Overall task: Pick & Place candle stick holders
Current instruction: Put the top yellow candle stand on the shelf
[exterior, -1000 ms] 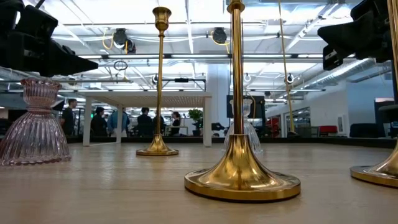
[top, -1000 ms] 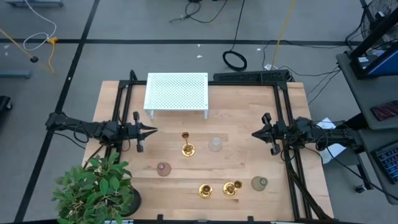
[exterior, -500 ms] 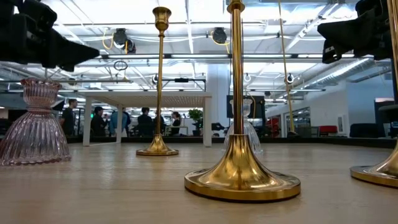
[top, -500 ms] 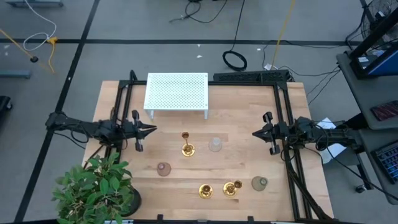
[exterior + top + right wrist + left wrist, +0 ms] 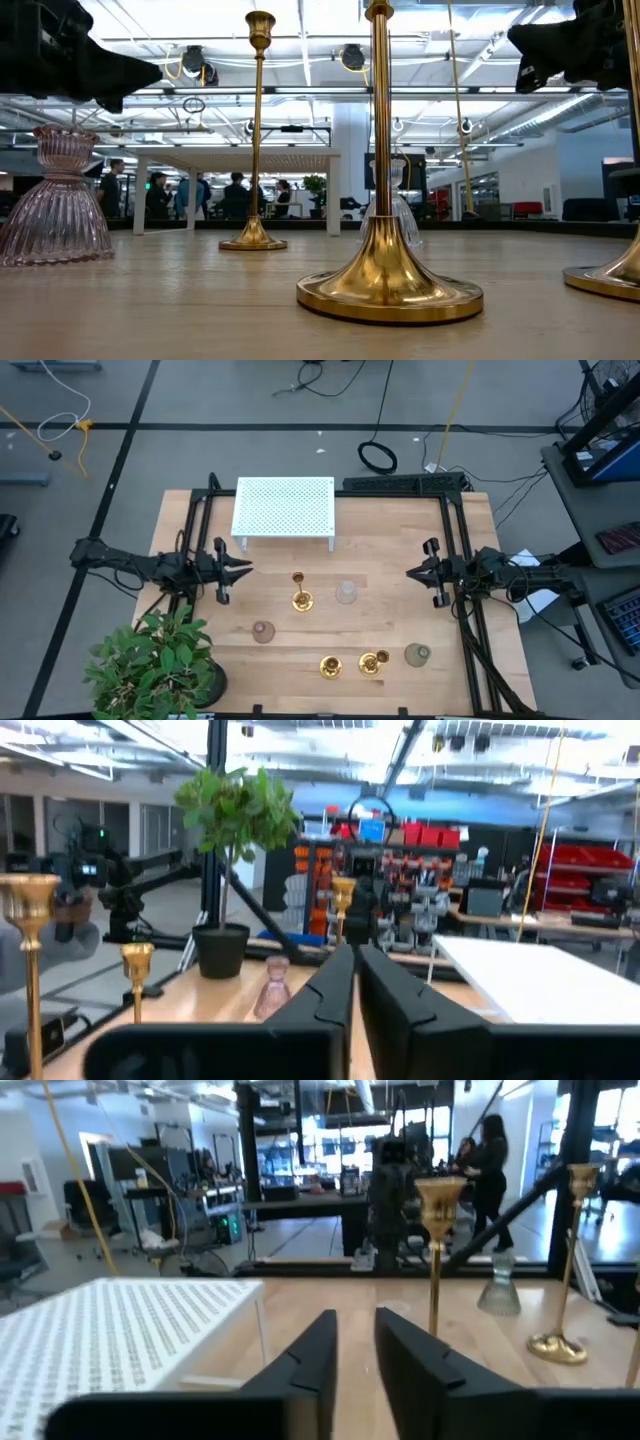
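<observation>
Three gold candlestick holders stand upright on their round bases on the wooden table (image 5: 400,620). One (image 5: 299,598) is mid-table; it is the far one in the low view (image 5: 255,130). Two stand near the front edge (image 5: 330,666) (image 5: 370,663); the first is the large one in the low view (image 5: 385,200). My left gripper (image 5: 248,568) hovers left of the mid-table holder, its fingers a narrow gap apart (image 5: 355,1320), empty. My right gripper (image 5: 408,573) hovers at the table's right, shut and empty (image 5: 356,952).
A white perforated rack (image 5: 285,510) stands at the far side. Glass holders stand about: a clear one (image 5: 347,593), a pink one (image 5: 263,631) and a greenish one (image 5: 417,654). A potted plant (image 5: 160,665) fills the near left corner. People stand in the room beyond.
My left gripper has risen a little, as the low view shows. The candlestick holders have stayed where they were.
</observation>
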`<control>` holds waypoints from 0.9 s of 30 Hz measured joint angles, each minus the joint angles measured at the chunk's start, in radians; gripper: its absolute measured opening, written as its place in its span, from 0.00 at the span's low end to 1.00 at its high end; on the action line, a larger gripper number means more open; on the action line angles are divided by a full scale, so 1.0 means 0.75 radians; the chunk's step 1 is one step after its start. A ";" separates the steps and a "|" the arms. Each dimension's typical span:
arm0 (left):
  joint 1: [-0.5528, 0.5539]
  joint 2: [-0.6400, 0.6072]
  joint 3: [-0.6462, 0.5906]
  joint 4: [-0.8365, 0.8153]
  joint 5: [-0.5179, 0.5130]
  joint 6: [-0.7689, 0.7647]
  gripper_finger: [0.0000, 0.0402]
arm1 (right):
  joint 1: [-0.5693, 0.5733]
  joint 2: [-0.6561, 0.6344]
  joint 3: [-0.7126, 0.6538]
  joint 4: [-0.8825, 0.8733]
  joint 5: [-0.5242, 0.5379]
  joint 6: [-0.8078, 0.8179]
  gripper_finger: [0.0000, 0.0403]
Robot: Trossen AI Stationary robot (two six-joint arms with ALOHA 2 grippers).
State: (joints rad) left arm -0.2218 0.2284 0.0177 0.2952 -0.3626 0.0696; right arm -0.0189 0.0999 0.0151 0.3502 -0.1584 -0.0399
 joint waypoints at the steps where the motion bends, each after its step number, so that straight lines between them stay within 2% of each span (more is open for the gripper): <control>1: 0.001 0.022 0.000 0.009 0.000 -0.021 0.27 | 0.000 0.020 0.000 0.024 0.000 -0.002 0.08; 6: 0.037 0.169 0.000 0.200 0.083 -0.097 0.45 | 0.000 0.137 0.000 0.135 0.007 -0.001 0.20; 9: 0.076 0.289 0.000 0.351 0.183 -0.111 0.51 | 0.000 0.214 0.000 0.224 0.006 0.000 0.26; 15: 0.155 0.584 0.098 0.403 0.298 -0.207 0.53 | 0.000 0.354 0.000 0.385 0.006 0.000 0.31; 20: 0.183 0.860 0.265 0.407 0.380 -0.141 0.53 | 0.000 0.454 0.000 0.462 0.006 0.001 0.30; 27: 0.183 1.178 0.417 0.400 0.383 -0.098 0.53 | 0.000 0.533 0.000 0.502 0.006 0.000 0.29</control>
State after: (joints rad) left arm -0.0845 1.1120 0.3302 0.5949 -0.0752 -0.0039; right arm -0.0189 0.4999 0.0151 0.7267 -0.1539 -0.0397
